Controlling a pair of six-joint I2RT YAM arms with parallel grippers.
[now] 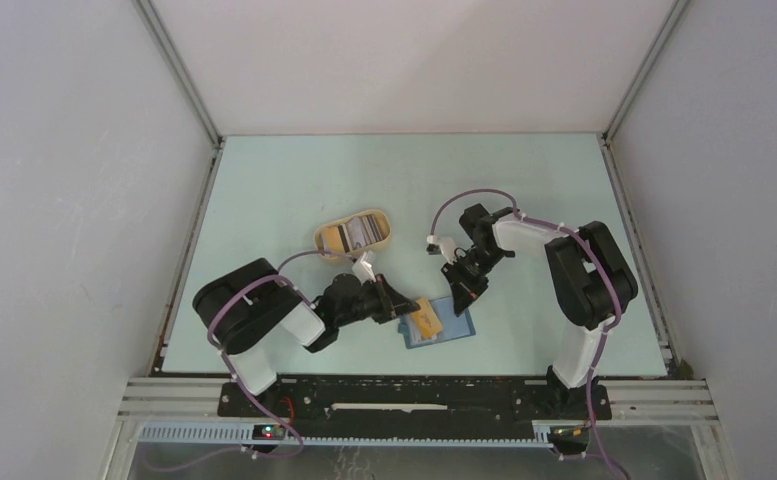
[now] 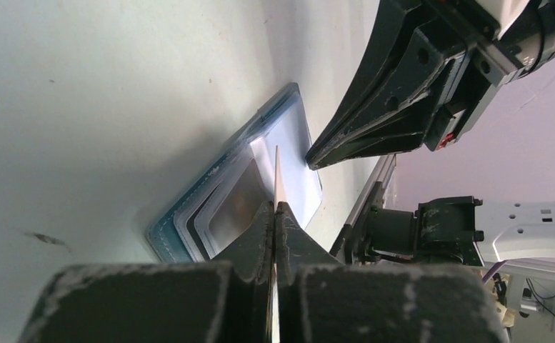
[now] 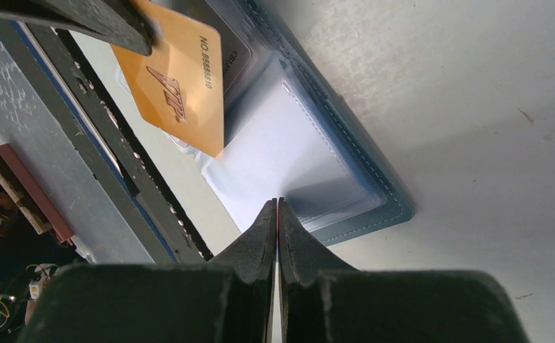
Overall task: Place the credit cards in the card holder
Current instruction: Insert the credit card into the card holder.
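The teal-blue card holder [image 1: 452, 328] lies open near the table's front edge, its pale inner sleeves showing in the left wrist view [image 2: 188, 214] and the right wrist view [image 3: 353, 186]. My left gripper [image 1: 404, 303] is shut [image 2: 275, 207] on a yellow-orange credit card [image 1: 425, 320]. It holds the card tilted over the holder's left half. The card is edge-on in the left wrist view [image 2: 277, 175] and face-on in the right wrist view [image 3: 181, 93]. My right gripper [image 1: 461, 293] is shut [image 3: 277, 204], pinching a pale sleeve at the holder's right end.
A tan oval tray [image 1: 326, 240] with more credit cards [image 1: 359, 232] stands behind the left gripper. The table's front rail [image 3: 81, 143] runs close to the holder. White walls enclose the table on three sides.
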